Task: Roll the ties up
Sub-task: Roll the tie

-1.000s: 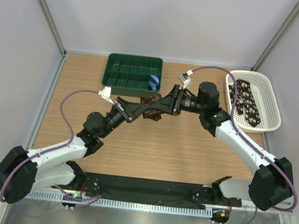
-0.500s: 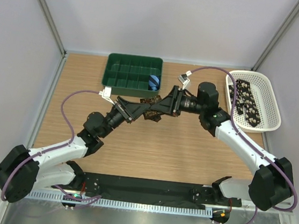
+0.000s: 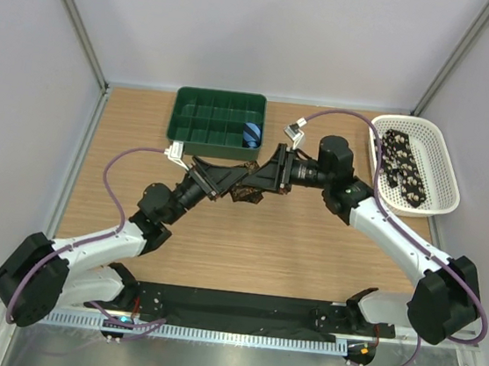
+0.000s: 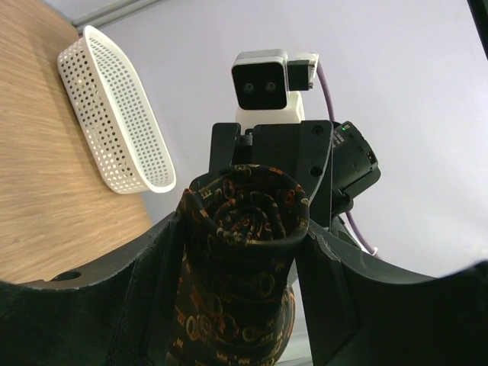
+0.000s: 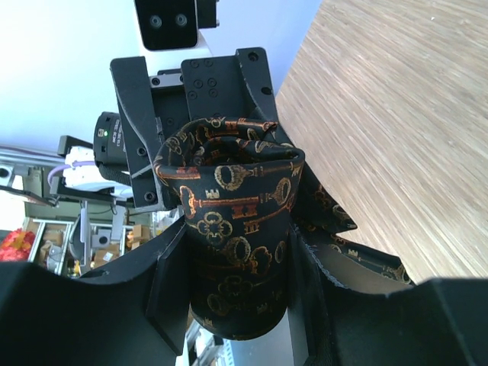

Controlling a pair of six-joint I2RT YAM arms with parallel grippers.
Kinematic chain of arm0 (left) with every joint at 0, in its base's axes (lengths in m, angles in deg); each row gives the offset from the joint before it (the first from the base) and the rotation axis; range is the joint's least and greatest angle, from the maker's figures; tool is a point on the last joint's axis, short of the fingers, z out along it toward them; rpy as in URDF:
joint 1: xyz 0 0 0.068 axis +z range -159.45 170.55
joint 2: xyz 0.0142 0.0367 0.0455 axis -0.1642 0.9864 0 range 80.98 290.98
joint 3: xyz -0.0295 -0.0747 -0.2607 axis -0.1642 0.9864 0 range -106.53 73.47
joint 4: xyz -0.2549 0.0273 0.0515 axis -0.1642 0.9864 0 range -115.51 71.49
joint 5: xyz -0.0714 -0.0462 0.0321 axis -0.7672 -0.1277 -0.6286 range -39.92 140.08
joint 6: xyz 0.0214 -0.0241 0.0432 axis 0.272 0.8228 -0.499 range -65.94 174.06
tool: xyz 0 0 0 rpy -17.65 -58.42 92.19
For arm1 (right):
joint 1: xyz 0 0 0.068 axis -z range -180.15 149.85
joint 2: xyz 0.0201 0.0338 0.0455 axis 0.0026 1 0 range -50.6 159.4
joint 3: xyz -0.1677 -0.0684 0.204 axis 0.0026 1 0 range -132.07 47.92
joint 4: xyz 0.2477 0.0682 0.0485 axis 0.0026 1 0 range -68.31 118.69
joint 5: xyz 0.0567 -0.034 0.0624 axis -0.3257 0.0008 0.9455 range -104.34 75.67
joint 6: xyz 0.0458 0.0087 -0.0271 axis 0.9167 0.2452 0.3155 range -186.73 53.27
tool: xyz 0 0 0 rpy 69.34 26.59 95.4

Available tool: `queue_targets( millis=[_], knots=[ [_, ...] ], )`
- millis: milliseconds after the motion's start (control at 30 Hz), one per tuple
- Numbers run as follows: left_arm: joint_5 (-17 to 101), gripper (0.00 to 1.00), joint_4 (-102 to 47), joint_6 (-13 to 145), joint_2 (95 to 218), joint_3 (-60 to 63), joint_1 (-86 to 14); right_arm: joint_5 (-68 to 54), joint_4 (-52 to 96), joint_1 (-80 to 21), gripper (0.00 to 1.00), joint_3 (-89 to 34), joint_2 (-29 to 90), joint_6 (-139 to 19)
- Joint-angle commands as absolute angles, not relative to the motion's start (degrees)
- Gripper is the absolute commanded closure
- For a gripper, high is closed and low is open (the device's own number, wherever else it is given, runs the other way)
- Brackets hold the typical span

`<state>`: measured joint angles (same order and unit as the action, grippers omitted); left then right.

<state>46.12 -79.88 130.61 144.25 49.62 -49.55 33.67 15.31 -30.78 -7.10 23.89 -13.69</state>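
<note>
A dark brown tie [image 3: 246,188] with orange key prints is rolled into a coil and held in the air between both arms, just in front of the green tray. My right gripper [image 3: 259,181] is shut on the roll [image 5: 236,221], its fingers [image 5: 171,274] pressing both sides. My left gripper [image 3: 232,182] faces it from the other side. Its jaws stand apart around the same roll [image 4: 244,229], with a thin gap along the right finger [image 4: 324,267]. A loose end hangs beside the roll [image 5: 328,217]. A second tie [image 3: 402,168], black with pale spots, lies in the white basket [image 3: 446,175].
The green compartment tray [image 3: 220,114] sits at the back, with a small blue striped roll [image 3: 251,133] in its right-hand cell. The white basket stands at the right edge and also shows in the left wrist view [image 4: 114,130]. Grey walls close in the table.
My left gripper's jaws have spread wider around the roll. My right gripper has shifted slightly to the left.
</note>
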Motion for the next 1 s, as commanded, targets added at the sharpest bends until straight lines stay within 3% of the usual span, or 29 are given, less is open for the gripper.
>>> queue_targets(
  millis=[0, 167, 300, 367, 433, 600, 767, 867, 967],
  knots=[
    [45.07, 0.38, -84.74, 131.49, 145.23, 47.46, -49.79, 36.11, 15.17, -32.49, 0.94, -8.85, 23.84, -15.4],
    [45.16, 0.41, -85.54, 131.14, 145.58, 47.63, -49.79, 35.59, 16.76, -33.37, 0.94, -9.29, 24.01, -16.72],
    [44.9, 0.6, -85.54, 131.31, 146.11, 47.81, -50.05, 35.06, 16.68, -33.28, 0.93, -9.64, 24.1, -16.72],
    [44.72, 0.58, -85.62, 131.57, 146.64, 47.81, -50.58, 34.45, 16.76, -33.28, 0.93, -9.91, 24.19, -16.72],
    [44.81, 0.45, -85.8, 131.58, 146.99, 47.98, -51.02, 34.18, 16.68, -33.28, 0.93, -10.26, 24.63, -16.81],
    [46.3, 0.36, -86.06, 134.29, 148.13, 49.12, -51.46, 32.7, 17.63, -33.2, 0.94, -10.35, 25.51, -16.11],
    [47.36, 0.39, -89.39, 135.88, 150.85, 51.75, -51.46, 30.32, 21.33, -32.4, 0.95, -8.95, 26.82, -15.14],
    [47.71, 0.49, -94.04, 137.9, 153.75, 53.34, -51.46, 30.75, 18.7, -31.53, 0.95, -5.43, 27.18, -12.52],
    [47.27, 0.54, -99.13, 141.06, 158.75, 54.31, -51.46, 30.23, 18.16, -31.26, 0.95, -2.88, 26.83, -12.5]
  ],
)
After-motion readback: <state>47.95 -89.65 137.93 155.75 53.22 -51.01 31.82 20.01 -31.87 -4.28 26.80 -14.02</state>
